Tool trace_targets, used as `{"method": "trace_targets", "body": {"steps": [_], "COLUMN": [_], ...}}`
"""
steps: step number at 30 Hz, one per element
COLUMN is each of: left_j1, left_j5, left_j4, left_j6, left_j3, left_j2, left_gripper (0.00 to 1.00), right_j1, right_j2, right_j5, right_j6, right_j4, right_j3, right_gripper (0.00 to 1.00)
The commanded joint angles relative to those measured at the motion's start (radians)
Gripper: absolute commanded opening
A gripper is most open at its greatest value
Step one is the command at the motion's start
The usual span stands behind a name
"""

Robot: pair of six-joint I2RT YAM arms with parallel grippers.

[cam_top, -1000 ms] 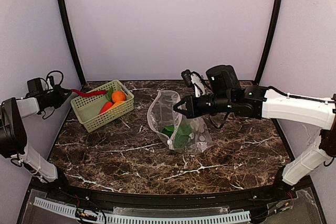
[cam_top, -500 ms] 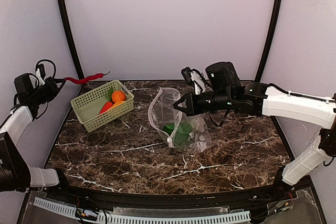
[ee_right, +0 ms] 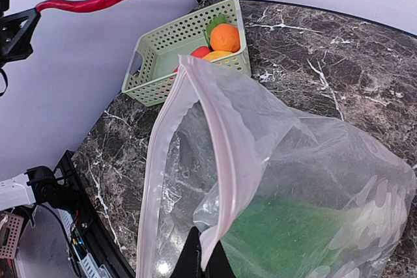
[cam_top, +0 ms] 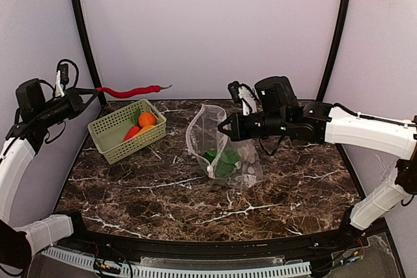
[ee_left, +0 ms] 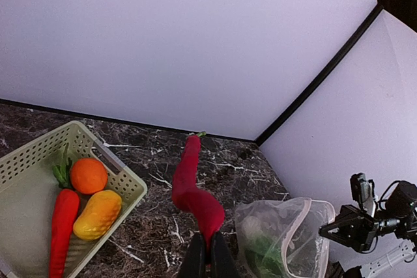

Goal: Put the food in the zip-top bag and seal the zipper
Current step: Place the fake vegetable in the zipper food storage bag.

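The right gripper pinches the zip-top bag by its rim at mid-table, propping its mouth open, while the left gripper, clenched on the red chili, holds it high near the far-left basket, apparently for loading into the bag

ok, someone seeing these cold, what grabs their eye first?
The long red toy chili, held high in the air at the back left by the left gripper, near the pale green lattice basket that holds orange and red toy food. Then the right gripper pinching the rim of the clear dotted zip-top bag mid-table, mouth propped open, green toy pieces inside.
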Motion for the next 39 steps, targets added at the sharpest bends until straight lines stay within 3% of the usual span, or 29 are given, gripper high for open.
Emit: {"method": "trace_targets", "body": {"steps": [1,8,14,19,26,32,39], "left_j1": [-0.061,-0.091,-0.129,-0.239,-0.432,-0.468,-0.468], "left_j5": [0.019,0.191,0.245,0.194,0.111,0.088,-0.025], "left_j4": [-0.07,-0.097,-0.176,-0.335,-0.38,-0.412,-0.614], "left_j6": [-0.031,-0.081,-0.072,0.032,0.102,0.164,0.31], "left_j3": [0.083,0.164,0.222,0.276,0.35,0.393,0.505], "left_j2": [-0.064,-0.073,-0.067,-0.023,0.06,0.086,0.096], "left_gripper": [0.01,0.01,0.01,0.01,0.01,0.01,0.01], "right_j1": [-0.004,-0.008,-0.009,-0.012,-0.028,-0.039,-0.051], "right_j2": [-0.016,-0.013,-0.013,-0.016,-0.015,-0.023,-0.045], "right_j5": [0.05,0.051,0.051,0.051,0.051,0.051,0.051], "right_j6": [0.016,0.011,0.015,0.012,0.01,0.014,0.012], "right_j4": [0.015,0.013,0.014,0.014,0.015,0.015,0.014], "right_j3": [-0.008,0.001,0.007,0.009,0.009,-0.008,-0.027], "right_gripper": [0.0,0.0,0.0,0.0,0.0,0.0,0.0]}}
